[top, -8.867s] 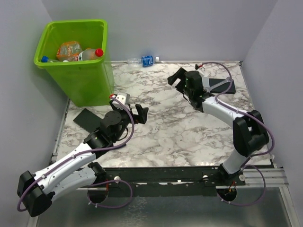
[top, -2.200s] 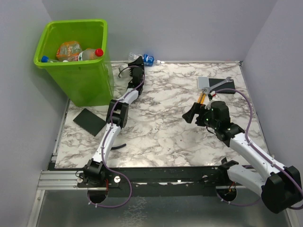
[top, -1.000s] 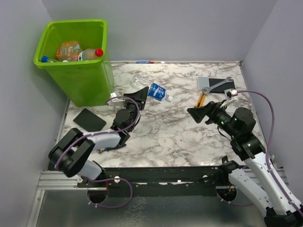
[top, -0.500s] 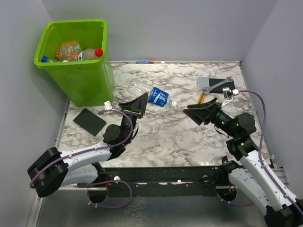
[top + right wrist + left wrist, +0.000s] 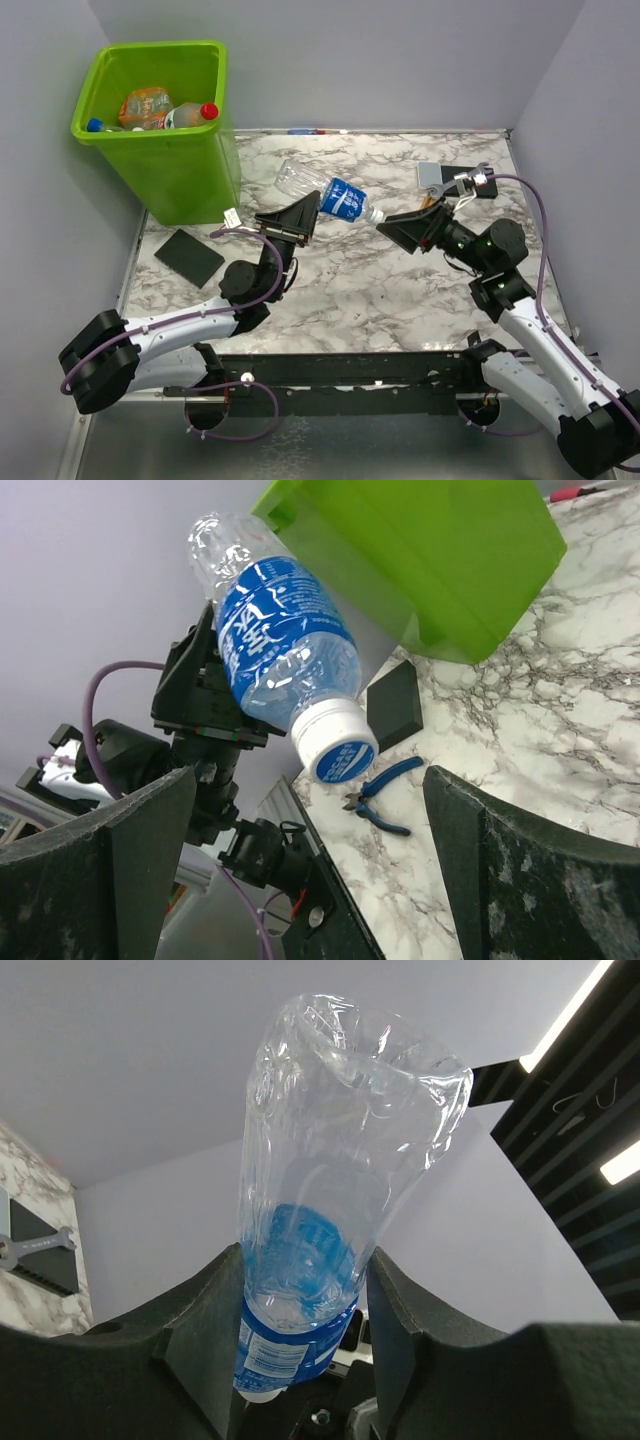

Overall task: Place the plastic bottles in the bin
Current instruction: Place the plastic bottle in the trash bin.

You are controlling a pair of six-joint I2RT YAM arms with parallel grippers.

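**Marble table (image 5: pixel 380 290), grey walls — one bottle (image 5: pixel 340 198) held in the air**

Over the middle of the table, nearer its far edge than its near one: a clear plastic bottle with a blue label, well off the surface. Pinched across the label by the left gripper (image 5: pixel 308 206), one finger (image 5: pixel 205 1330) on each side, jaws partly closed around it.

Long axis roughly along the table's width, slanted a little — dented base toward the far left corner, white cap (image 5: pixel 335 745) toward the right edge. Cap-first toward the right gripper (image 5: pixel 395 225). Spread wide, that claw, with nothing in it; just beside the cap, not touching.

At the far left corner, upright, the lime-green bin (image 5: pixel 185 170), with several bottles (image 5: pixel 160 108) lying inside. Near the left edge, flat on the marble, a black pad (image 5: pixel 188 257). By the far right corner, a wrench (image 5: pixel 35 1245) lying across another dark pad (image 5: pixel 45 1272).
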